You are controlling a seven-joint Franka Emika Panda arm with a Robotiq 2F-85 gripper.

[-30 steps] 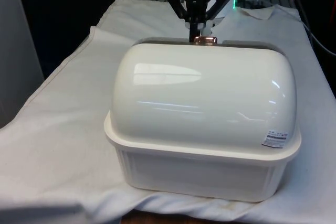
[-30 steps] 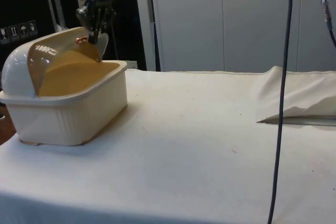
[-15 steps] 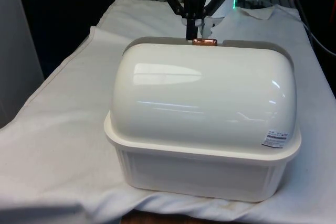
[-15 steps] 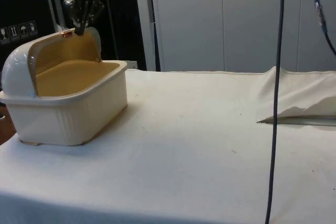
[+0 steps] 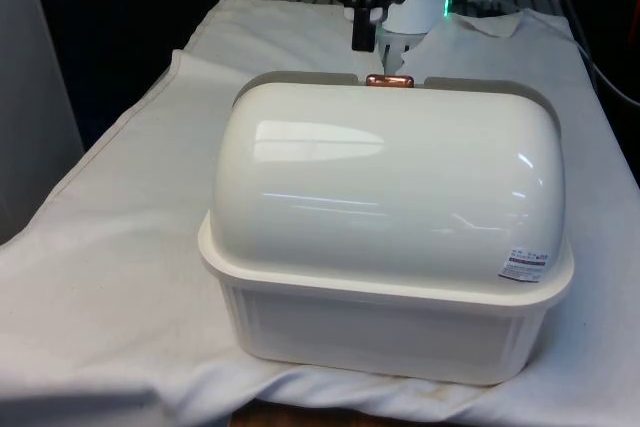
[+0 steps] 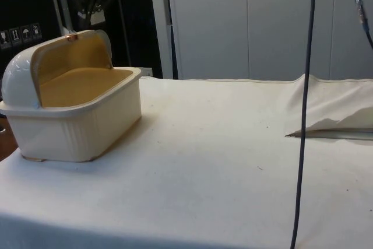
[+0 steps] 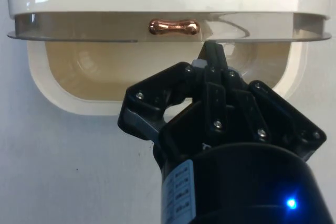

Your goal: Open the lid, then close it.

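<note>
bread box [image 5: 390, 197] cream | handle [image 5: 389, 80] copper | cloth [image 6: 233, 161] white

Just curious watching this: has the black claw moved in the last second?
Yes. The gripper has risen off the copper handle, which it touched before, and now hangs above the bread box.

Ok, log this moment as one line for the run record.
cream plastic bread box | tinted roll-top lid open | copper handle free | black two-finger gripper above handle, shut, holding nothing | next: close

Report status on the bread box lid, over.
Gripper shut, clear above the copper handle, holding nothing. Lid rolled back, bread box open. Nothing in the way.
</note>
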